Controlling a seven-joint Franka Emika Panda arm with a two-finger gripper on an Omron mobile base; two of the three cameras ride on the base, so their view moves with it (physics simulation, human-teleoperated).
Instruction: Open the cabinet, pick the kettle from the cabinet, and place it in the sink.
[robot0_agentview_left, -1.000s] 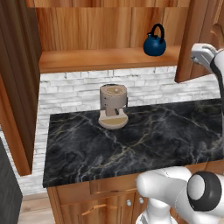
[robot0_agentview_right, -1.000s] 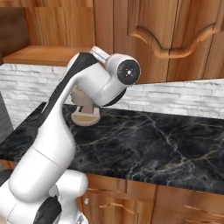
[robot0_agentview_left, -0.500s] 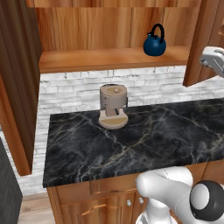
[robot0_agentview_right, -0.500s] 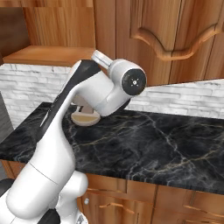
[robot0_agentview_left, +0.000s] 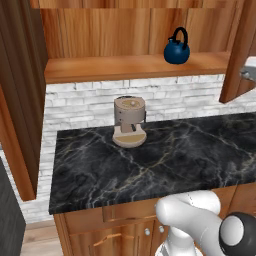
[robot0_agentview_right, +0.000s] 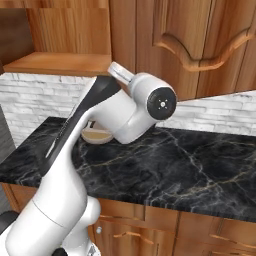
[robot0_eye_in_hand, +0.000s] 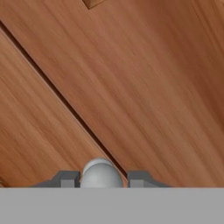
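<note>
The cabinet stands open, its wooden shelf (robot0_agentview_left: 130, 67) bare to view. A small dark-blue kettle (robot0_agentview_left: 176, 50) with a black loop handle sits upright on the shelf's right part. The right door (robot0_agentview_left: 239, 50) is swung outward, and its arched panel (robot0_agentview_right: 200, 45) rises behind my arm (robot0_agentview_right: 120, 112). Close against that door's wood, my gripper (robot0_eye_in_hand: 103, 178) is shut on the round silver knob (robot0_eye_in_hand: 101, 171), one fingertip on each side. The sink is out of view.
A tan cylindrical coffee machine (robot0_agentview_left: 129, 120) stands on the black marble counter (robot0_agentview_left: 165, 160) below the shelf, against the white brick wall. The left cabinet door (robot0_agentview_left: 17, 100) hangs wide open at the far left. Base cabinets with drawers (robot0_agentview_left: 115, 225) run under the counter.
The right door has swung further open, toward the right edge of the left base view, uncovering more shelf beside the kettle. My arm has followed it. The kettle has not moved.
</note>
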